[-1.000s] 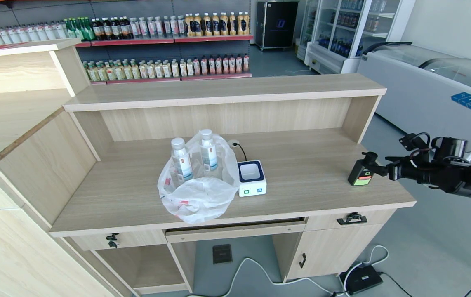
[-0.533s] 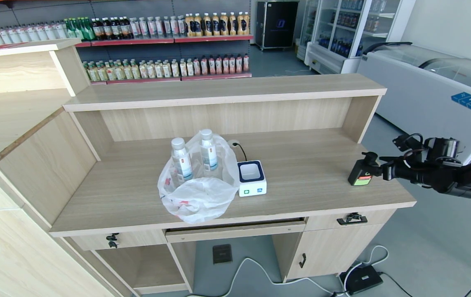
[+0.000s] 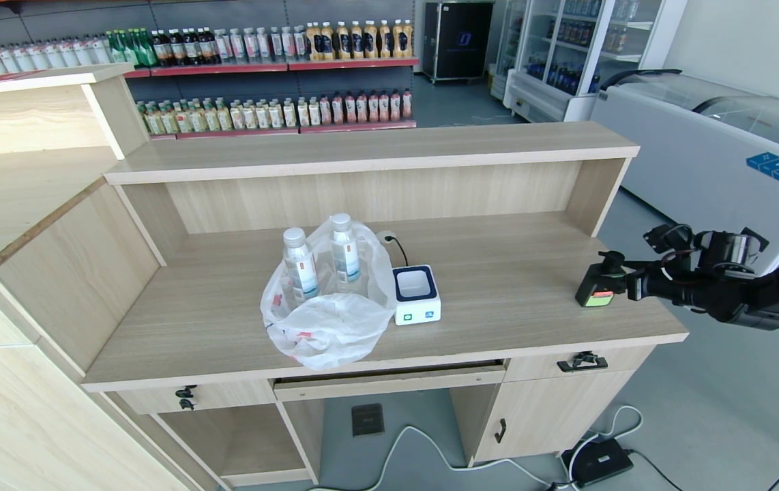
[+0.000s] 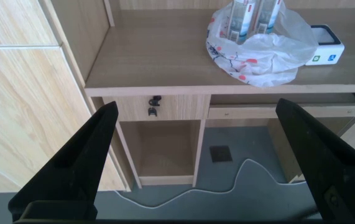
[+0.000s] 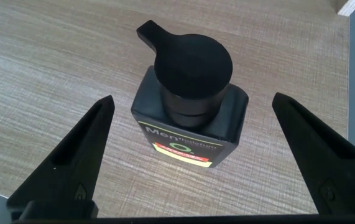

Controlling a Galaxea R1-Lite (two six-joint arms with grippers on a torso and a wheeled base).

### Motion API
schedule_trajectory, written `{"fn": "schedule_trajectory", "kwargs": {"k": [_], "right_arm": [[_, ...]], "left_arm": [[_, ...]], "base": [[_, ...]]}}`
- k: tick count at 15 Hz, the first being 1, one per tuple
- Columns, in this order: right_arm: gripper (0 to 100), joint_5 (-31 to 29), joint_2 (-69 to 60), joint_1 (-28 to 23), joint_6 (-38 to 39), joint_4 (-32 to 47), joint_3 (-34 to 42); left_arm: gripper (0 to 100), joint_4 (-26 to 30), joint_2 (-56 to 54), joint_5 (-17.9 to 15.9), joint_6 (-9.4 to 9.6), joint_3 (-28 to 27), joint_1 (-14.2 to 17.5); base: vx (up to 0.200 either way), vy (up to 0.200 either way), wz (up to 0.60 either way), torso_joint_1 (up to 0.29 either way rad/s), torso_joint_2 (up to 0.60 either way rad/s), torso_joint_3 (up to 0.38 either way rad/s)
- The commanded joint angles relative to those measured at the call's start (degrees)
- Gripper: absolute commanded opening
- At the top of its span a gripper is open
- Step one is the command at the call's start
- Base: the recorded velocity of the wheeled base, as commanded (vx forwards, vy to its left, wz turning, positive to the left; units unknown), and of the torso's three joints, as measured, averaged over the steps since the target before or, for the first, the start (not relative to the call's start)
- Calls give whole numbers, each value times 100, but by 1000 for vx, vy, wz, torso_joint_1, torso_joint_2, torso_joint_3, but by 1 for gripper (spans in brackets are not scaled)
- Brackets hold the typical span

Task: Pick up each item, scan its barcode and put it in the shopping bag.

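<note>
Two right tool [image 5: 193,102] fingers [image 5: 71,168] flank the black bottle [image 5: 189,134], untouching.

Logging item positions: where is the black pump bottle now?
In the head view the black pump bottle stands upright on the desk, right of the scanner, before the open right claw.

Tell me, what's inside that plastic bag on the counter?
Two bottles stand upright in the shopping bag, white caps above its rim. Crumpled plastic hides the bottom, so anything else there is unseen.
</note>
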Motion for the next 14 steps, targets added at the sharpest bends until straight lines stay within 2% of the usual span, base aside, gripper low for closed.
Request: {"fn": "schedule_trajectory", "kwargs": {"k": [1, 14], "right_arm": [[100, -6, 54, 43, -8, -6, -2], [100, -6, 467, 210, 1, -67, -441]], "left_arm": [[100, 0, 2, 2, -2, 0, 1], [100, 0, 2, 2, -2, 0, 1]], "base": [[0, 0, 0, 0, 0, 0], [0, 0, 0, 0, 0, 0]]}}
